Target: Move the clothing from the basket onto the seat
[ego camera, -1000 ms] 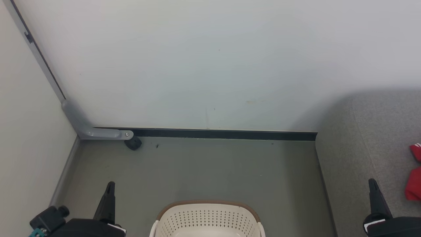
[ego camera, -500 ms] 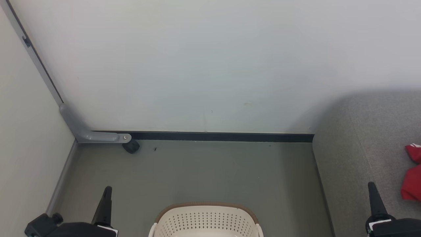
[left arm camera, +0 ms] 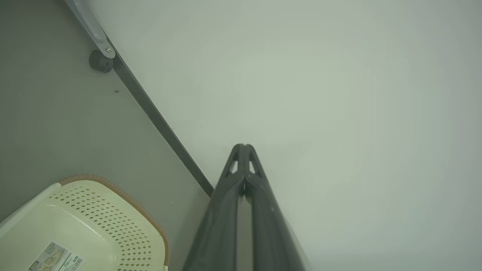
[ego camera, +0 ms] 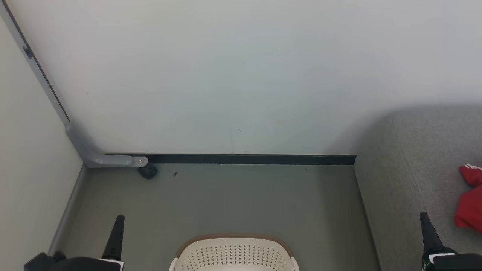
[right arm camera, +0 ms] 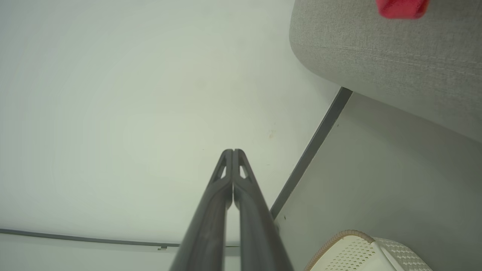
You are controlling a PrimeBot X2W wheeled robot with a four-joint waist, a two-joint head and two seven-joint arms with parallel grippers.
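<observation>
Clothing [ego camera: 469, 199] sitting on the seat [ego camera: 410, 177], basket [ego camera: 233, 254] down on the floor [ego camera: 226, 199]
It's bunched up red at the right edge of the head view on the grey fabric, well apart from the basket. Left gripper [ego camera: 119, 222] and right gripper [ego camera: 424, 220] sit either side of the basket, jaws clenched tight on nothing, aimed toward the white wall [ego camera: 241, 75].

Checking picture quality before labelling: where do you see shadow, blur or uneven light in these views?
Head view: even, soft light, no glare; a faint shadow falls on the wall beside the seat. Left wrist view: the shut fingers look soft near the lens. Right wrist view: the clothing at the top edge is blurred.
</observation>
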